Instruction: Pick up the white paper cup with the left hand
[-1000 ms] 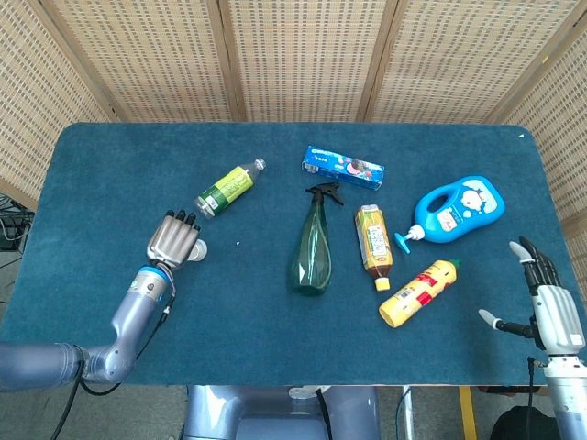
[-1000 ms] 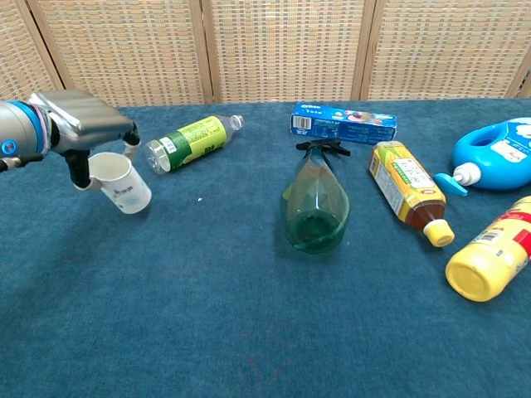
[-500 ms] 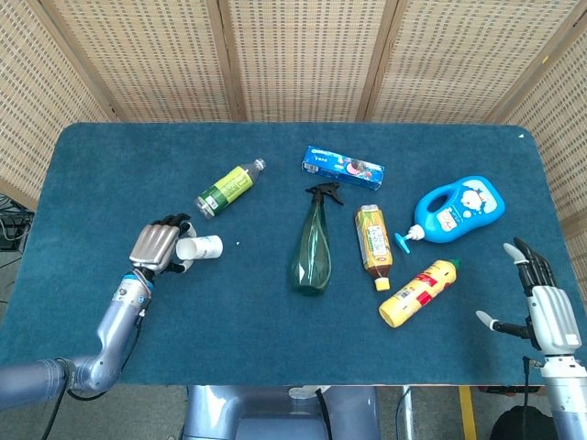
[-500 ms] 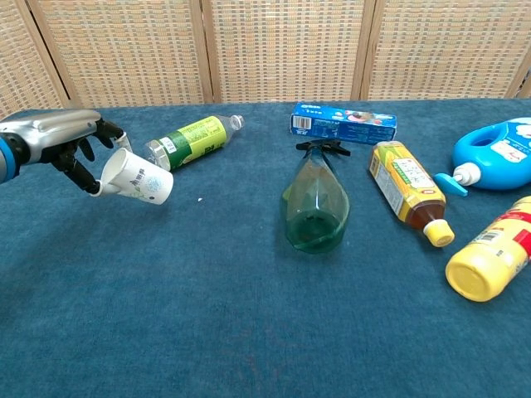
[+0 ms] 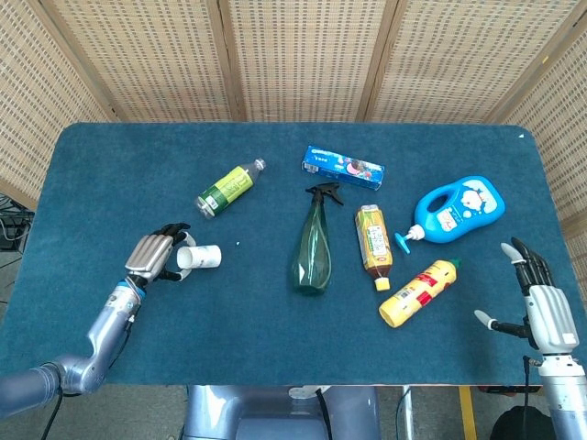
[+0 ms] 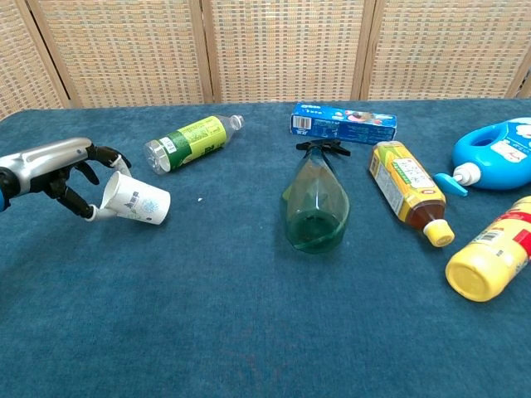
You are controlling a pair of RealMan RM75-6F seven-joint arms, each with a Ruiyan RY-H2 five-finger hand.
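White paper cup point(image 6: 135, 201), blue-printed, tipped sideways in left hand point(image 6: 62, 170).

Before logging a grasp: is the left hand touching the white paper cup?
Touching. In the chest view the left hand has its fingers at the rim of the white paper cup, which tilts on its side.

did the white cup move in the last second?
Yes. The white paper cup has tipped from near upright onto its side, mouth toward the left hand, and now sits lower in the chest view, still near the fixed green-label bottle.
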